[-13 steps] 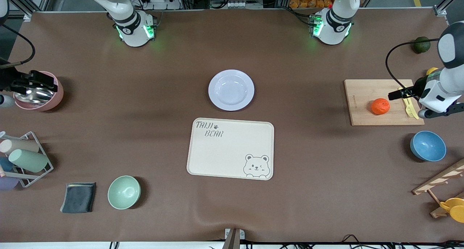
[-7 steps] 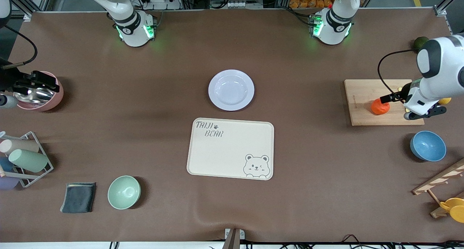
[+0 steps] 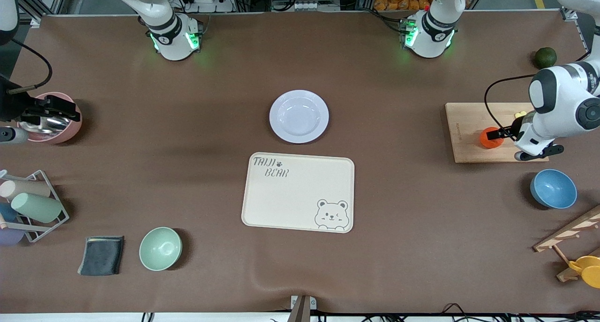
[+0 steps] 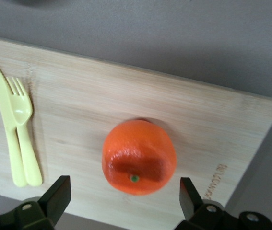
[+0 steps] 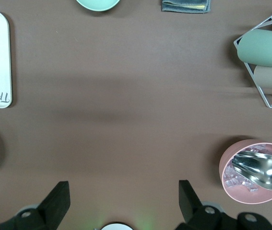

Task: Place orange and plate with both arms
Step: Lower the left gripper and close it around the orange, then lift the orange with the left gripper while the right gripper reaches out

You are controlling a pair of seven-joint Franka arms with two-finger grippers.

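Orange (image 4: 138, 157): one, on the board (image 4: 78, 115), under the wide-open left gripper (image 4: 121, 201). One plate (image 3: 299, 116) mid-table. Right gripper (image 5: 121, 203) waits wide open by the table's edge.

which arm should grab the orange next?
Left. The left gripper hangs open over the orange on the cutting board. The right gripper is open above the pink bowl, at the right arm's end.

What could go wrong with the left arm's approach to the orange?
1. The orange is round and sits loose on the board; if one side of the open left pincer touches first, it may roll away.
2. The fork and knife lie beside it, and a wide descent might nudge them.
3. The right pincer waits open near the pink bowl, away from the plate.
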